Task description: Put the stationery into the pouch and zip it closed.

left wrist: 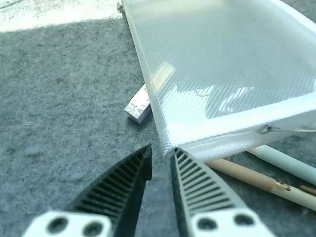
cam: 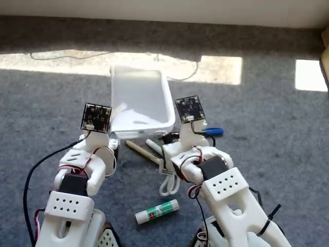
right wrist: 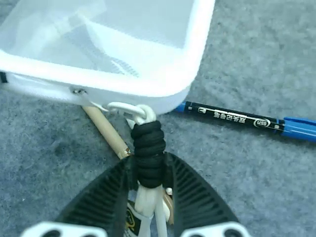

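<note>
- In the middle, flat on the grey carpet (cam: 267, 154), just ahead of both arms: a white see-through pouch (cam: 139, 98).
- Down low at one near corner of the pouch: the left gripper (left wrist: 160, 152), fingers a tiny bit apart, holding nothing, tips right at that corner.
- At the other near corner: the right gripper (right wrist: 148, 164), squeezing a black cord (right wrist: 148, 138) with knots tight between both fingers.
- Black cord tied to a small white ring (right wrist: 129, 109) on the pouch edge.
- Behind the right gripper, a white cord (cam: 167, 185) lying in a loop on the carpet.
- On the carpet just beside the pouch, on the right arm's side and outside it: a blue pen (right wrist: 237, 118).
- Side by side on the carpet, close to the near edge of the pouch and between the two grippers: a wooden pencil (left wrist: 252, 178) and a pale pen (left wrist: 286, 163).
- Further back between the two arms, well apart from the pouch: a glue stick (cam: 157, 211) with a green label.
- Poking out at the pouch's side near the left gripper: a small silver block (left wrist: 138, 106), the rest dim through the pouch wall; cannot tell if inside or under.
- Past the pouch, a bright sun patch (cam: 51, 62) on the carpet.
</note>
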